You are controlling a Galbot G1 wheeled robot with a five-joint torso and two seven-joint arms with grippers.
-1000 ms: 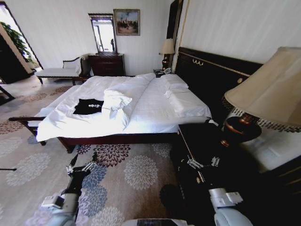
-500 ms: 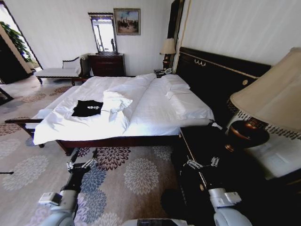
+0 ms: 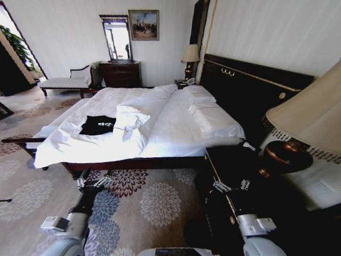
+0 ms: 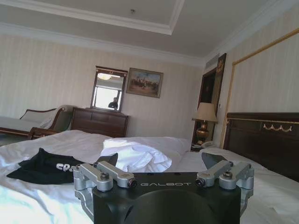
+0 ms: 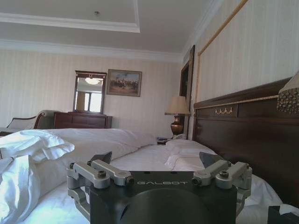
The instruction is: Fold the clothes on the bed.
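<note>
Black fabric marks the T-shirt [image 3: 98, 125], laid flat with white chest lettering on the near-left part of the bed [image 3: 176, 133], just beside a bunched fold of white duvet [image 3: 130, 118]. The shirt is not yet folded and is touched by nothing.

The left gripper [image 3: 91, 182] is held low over the flowered carpet [image 3: 154, 200], short of the bed's side; in the left wrist view its fingers [image 4: 108, 159] are seen spread apart and empty, with the shirt [image 4: 44, 167] lying beyond them. The right gripper [image 3: 230, 185] is held in front of the dark nightstand [image 3: 234, 165], its fingers [image 5: 102, 157] likewise spread with nothing between them. Both arms appear carried forward and open because the shirt is judged still out of reach.

The lettering is partly hidden by creases. The lamp shade [image 3: 311, 114] is cut off at the edge, and the nightstand's top is too dark to make out.
</note>
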